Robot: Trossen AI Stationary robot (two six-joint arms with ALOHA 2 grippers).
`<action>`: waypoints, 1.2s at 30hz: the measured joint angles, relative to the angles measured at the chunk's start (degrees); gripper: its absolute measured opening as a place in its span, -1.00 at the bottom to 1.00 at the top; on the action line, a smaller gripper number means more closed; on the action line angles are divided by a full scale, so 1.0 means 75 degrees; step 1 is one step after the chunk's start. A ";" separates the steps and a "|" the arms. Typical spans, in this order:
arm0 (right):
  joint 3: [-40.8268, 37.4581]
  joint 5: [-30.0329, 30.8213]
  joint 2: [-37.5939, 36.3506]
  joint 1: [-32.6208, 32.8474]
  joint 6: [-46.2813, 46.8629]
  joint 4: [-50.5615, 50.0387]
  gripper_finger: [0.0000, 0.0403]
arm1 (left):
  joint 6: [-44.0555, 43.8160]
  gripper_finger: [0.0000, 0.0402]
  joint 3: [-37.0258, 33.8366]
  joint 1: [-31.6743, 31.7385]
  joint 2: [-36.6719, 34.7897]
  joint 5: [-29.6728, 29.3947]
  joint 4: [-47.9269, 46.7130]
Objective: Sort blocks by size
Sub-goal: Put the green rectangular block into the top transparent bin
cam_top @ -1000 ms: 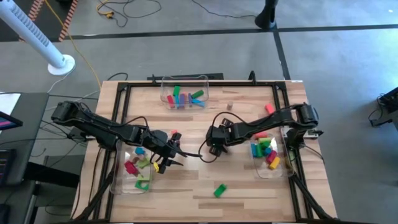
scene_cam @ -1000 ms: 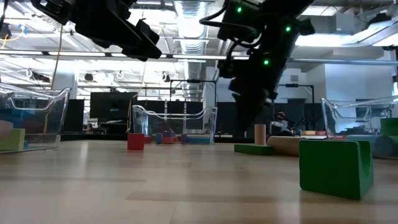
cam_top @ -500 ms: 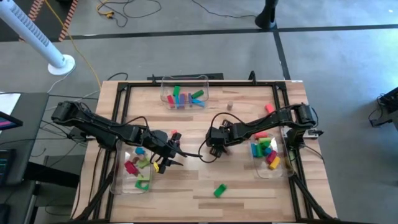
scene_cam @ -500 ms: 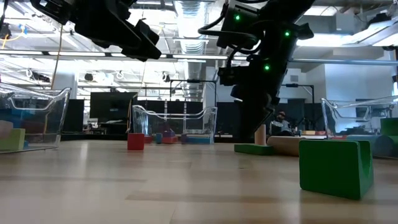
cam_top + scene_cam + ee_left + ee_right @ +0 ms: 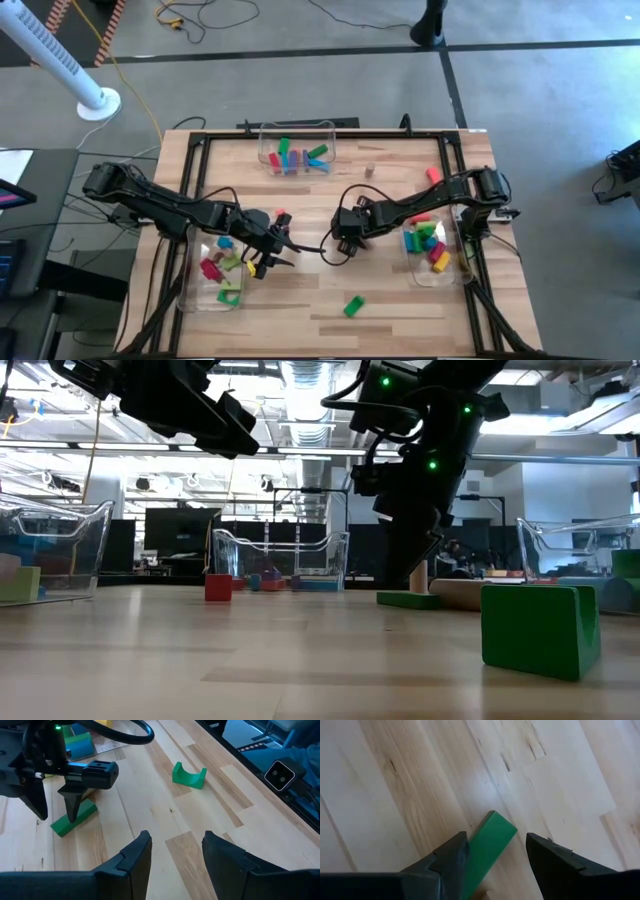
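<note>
The right pincer (image 5: 495,857) hangs over the middle of the bench (image 5: 400,300) with its fingers (image 5: 451,857) spread apart, a flat green bar (image 5: 487,847) lying on the wood in the gap between them; the right wrist view does not show whether either finger touches the bar, and it is not lifted. The left wrist view shows the same green bar flat on the wood under the right pincer's tips. The left pincer (image 5: 172,852) hovers over the bench just right of the near-left clear bin (image 5: 190,290), its fingers parted and holding nothing. A green arch block (image 5: 353,306) lies alone near the front edge. Other blocks sit in the far clear bin (image 5: 297,130), the right clear bin (image 5: 450,270) and the near-left one.
</note>
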 joint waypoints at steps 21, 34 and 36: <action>0.0006 0.0041 -0.0052 0.0102 -0.1310 0.1304 0.14 | 0.0003 -0.17 0.0000 0.0000 0.0000 0.0001 0.0002; 0.0005 0.0425 -0.0812 0.0096 -0.0970 -0.0073 0.14 | -0.0003 -0.17 0.0000 0.0000 0.0000 0.0003 -0.0002; 0.0006 0.0423 -0.0900 0.0101 -0.0701 -0.0447 0.14 | -0.0003 -0.17 0.0000 0.0000 0.0000 0.0003 -0.0004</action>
